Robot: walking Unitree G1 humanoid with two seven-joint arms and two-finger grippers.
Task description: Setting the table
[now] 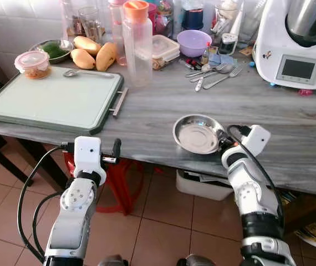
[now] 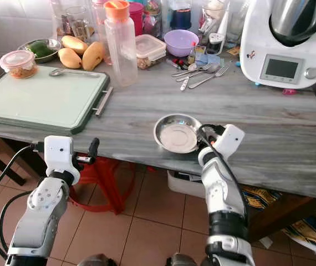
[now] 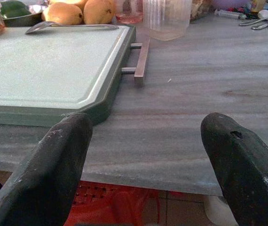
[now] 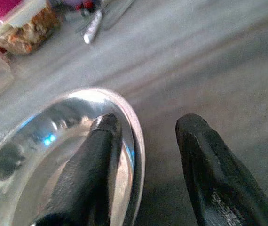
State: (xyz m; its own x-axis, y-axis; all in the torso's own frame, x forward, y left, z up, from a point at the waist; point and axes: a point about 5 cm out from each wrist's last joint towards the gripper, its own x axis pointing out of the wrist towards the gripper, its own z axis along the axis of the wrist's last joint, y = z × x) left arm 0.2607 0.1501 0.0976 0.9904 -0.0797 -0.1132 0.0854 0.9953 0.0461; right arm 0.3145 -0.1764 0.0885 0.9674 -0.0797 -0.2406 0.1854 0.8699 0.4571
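The right claw (image 1: 223, 142) straddles the rim of the steel plate (image 1: 197, 133) near the table's (image 1: 291, 133) front edge, fingers apart, ready to pinch. The left claw (image 1: 116, 152) waits open.

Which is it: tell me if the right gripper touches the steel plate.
Cannot tell. In the right wrist view the right gripper straddles the steel plate's rim, one finger inside, one outside, but neither contact nor gap shows plainly.

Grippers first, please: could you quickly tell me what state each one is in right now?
Left gripper: open, holding nothing, at the table's front edge.
Right gripper: open, fingers straddling the rim of the steel plate, not closed.
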